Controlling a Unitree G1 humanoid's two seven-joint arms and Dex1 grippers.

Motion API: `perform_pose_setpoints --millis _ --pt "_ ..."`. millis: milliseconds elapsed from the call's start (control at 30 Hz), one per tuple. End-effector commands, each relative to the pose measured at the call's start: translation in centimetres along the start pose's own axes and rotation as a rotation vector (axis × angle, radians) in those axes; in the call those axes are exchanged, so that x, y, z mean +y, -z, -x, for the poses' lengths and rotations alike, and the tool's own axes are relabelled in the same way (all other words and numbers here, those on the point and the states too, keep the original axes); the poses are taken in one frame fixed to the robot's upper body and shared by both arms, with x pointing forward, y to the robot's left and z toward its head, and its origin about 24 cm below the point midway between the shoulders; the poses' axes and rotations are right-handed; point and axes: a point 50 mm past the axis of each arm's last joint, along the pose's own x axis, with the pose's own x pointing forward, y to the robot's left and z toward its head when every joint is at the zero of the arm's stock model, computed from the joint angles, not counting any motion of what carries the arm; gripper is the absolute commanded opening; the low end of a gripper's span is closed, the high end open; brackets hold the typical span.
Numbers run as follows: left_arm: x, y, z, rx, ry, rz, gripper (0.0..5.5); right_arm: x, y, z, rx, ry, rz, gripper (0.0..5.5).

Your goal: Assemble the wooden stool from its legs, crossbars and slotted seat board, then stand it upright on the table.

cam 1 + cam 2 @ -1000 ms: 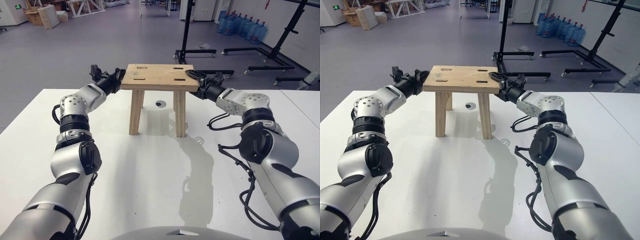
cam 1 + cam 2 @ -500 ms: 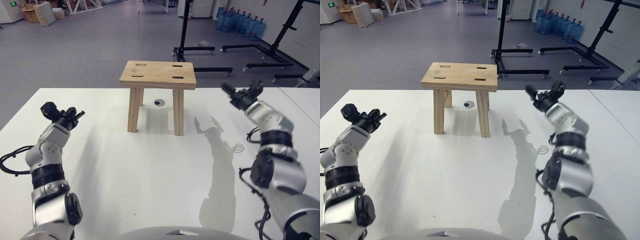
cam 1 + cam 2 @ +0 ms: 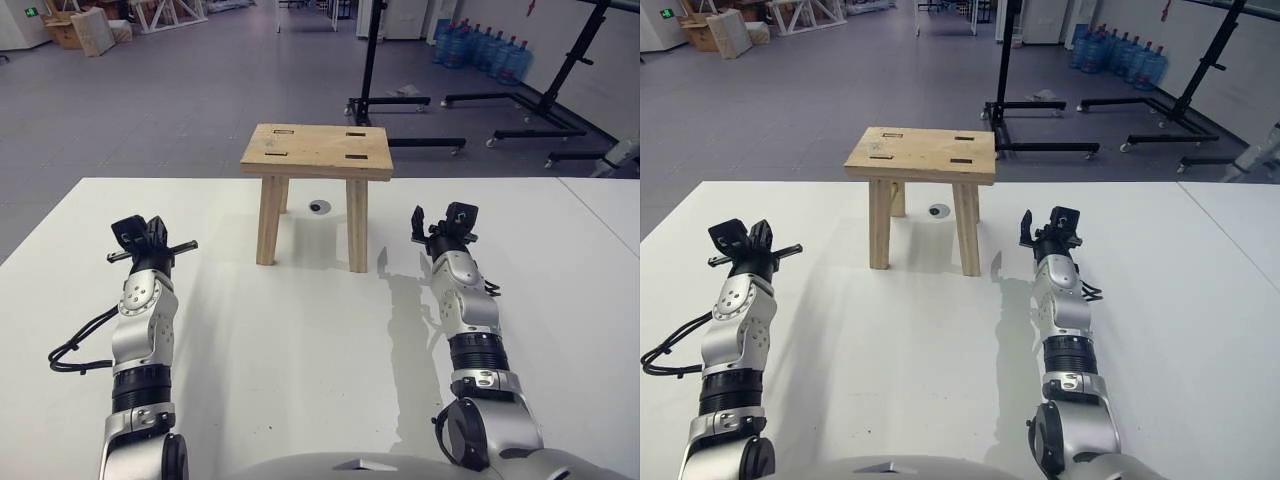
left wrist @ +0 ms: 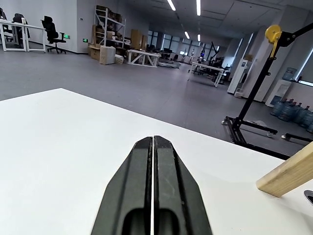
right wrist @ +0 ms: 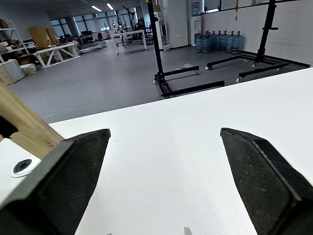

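Observation:
The wooden stool (image 3: 316,150) stands upright on its legs at the far middle of the white table (image 3: 300,340), its slotted seat on top. My left gripper (image 3: 143,232) rests low over the table, left of the stool and nearer to me; its fingers (image 4: 146,186) are shut with nothing between them. My right gripper (image 3: 438,222) is right of the stool, a short way from its right front leg (image 3: 359,225), and stands open and empty with its pads (image 5: 259,181) wide apart. One stool leg (image 4: 288,171) shows in the left wrist view, and a leg (image 5: 24,129) shows in the right wrist view.
A round cable hole (image 3: 320,207) lies in the table behind the stool. Black stand frames (image 3: 400,100) and water bottles (image 3: 480,45) are on the floor beyond the far edge. A second table (image 3: 610,200) adjoins at the right. A black cable (image 3: 75,350) loops beside my left arm.
Both grippers have let go of the seat's side edges, drawn back toward me and come down near the table. The stool stays standing where it was.

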Motion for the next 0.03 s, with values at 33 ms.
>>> perform_pose_setpoints --millis 33 --pt "-0.29 0.48 -0.31 0.012 -0.015 0.007 0.0 0.12 0.41 -0.17 0.0 0.025 0.009 4.14"
